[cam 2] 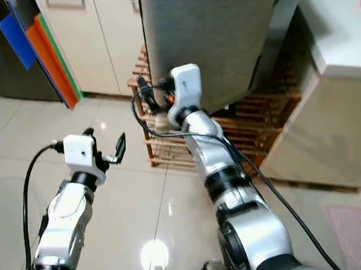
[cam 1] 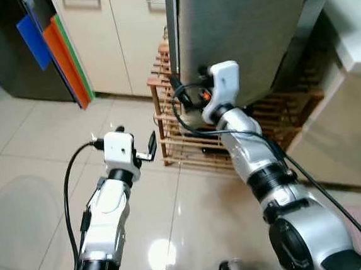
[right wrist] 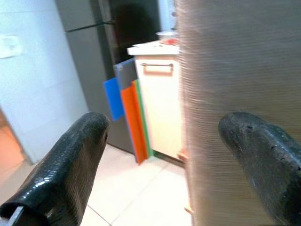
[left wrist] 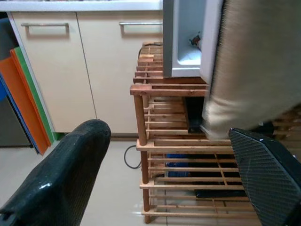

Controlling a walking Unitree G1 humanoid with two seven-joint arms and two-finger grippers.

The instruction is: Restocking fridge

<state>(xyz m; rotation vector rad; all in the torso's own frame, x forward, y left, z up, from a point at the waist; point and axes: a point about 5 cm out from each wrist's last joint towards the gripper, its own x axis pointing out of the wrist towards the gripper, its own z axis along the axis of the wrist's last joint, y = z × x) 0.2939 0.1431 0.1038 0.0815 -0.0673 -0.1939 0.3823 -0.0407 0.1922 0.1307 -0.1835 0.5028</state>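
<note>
Fridge door point(cam 1: 241, 35) stands ahead of me over the wooden rack point(cam 1: 187, 141); my right gripper point(cam 1: 186, 96) sits at its lower corner, fingers spread around the edge. Left gripper point(cam 1: 145, 149) hovers open, empty. I judge the door stiff, heavy, smooth-faced; hold by the edge, not the face.

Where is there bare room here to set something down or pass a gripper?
Bare floor tiles lie between the coloured boards, the wooden rack and the left gripper. It is crowded at the grey fridge door, where the right gripper sits against its edge above the rack.
</note>
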